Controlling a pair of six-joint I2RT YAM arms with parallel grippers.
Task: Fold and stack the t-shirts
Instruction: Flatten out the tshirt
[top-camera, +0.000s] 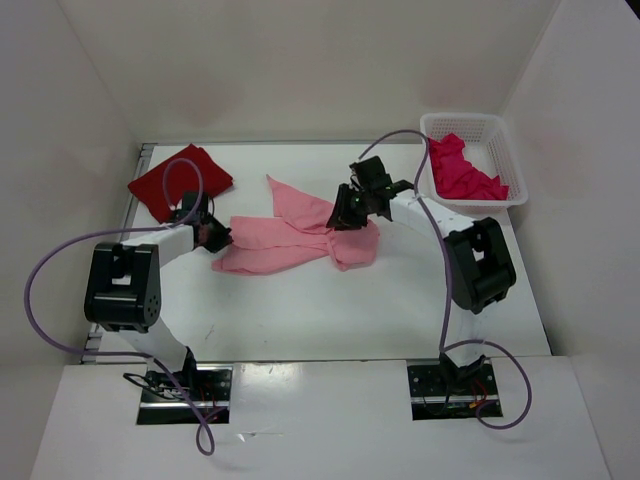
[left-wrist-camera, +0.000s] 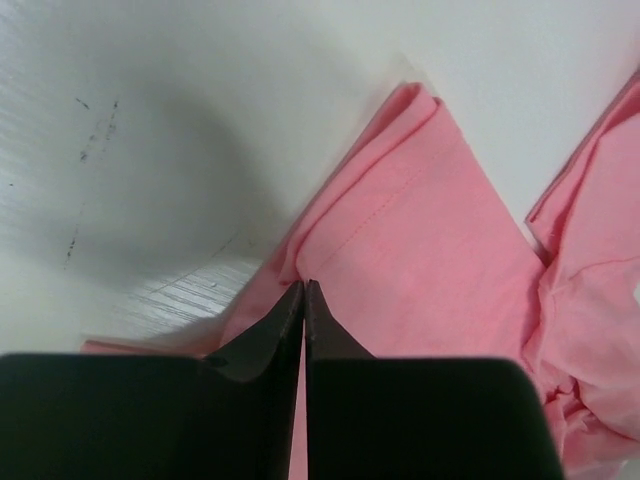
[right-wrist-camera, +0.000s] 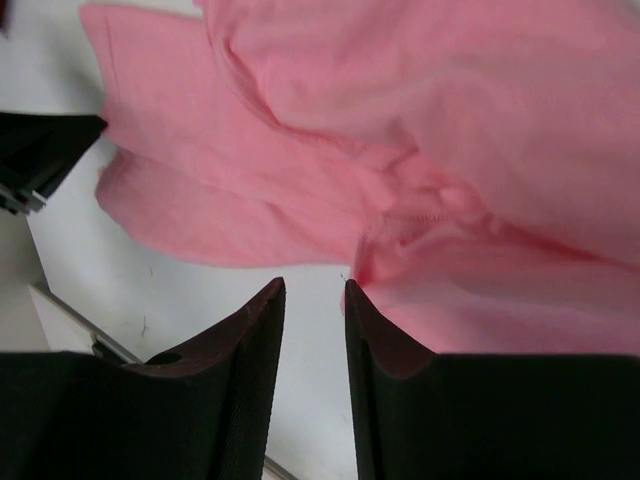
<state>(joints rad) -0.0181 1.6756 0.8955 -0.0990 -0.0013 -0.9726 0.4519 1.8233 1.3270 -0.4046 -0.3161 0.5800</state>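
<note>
The light pink t-shirt (top-camera: 290, 240) lies crumpled in the middle of the table. My left gripper (top-camera: 218, 238) is at the shirt's left end. In the left wrist view its jaws (left-wrist-camera: 304, 285) stand pressed together, pinching a folded edge of the pink cloth (left-wrist-camera: 430, 230). My right gripper (top-camera: 343, 215) hovers over the shirt's right part. In the right wrist view it (right-wrist-camera: 313, 285) is open, with bare table showing in the gap and pink cloth (right-wrist-camera: 400, 120) brushing the right fingertip (right-wrist-camera: 352, 290). The dark red t-shirt (top-camera: 180, 180) lies folded at the far left. The crimson-magenta t-shirt (top-camera: 465, 172) sits bunched in the basket.
The white mesh basket (top-camera: 470, 120) stands at the far right corner. White walls enclose the table (top-camera: 300, 310) on three sides. The left arm's black end (right-wrist-camera: 40, 150) shows at the left edge of the right wrist view.
</note>
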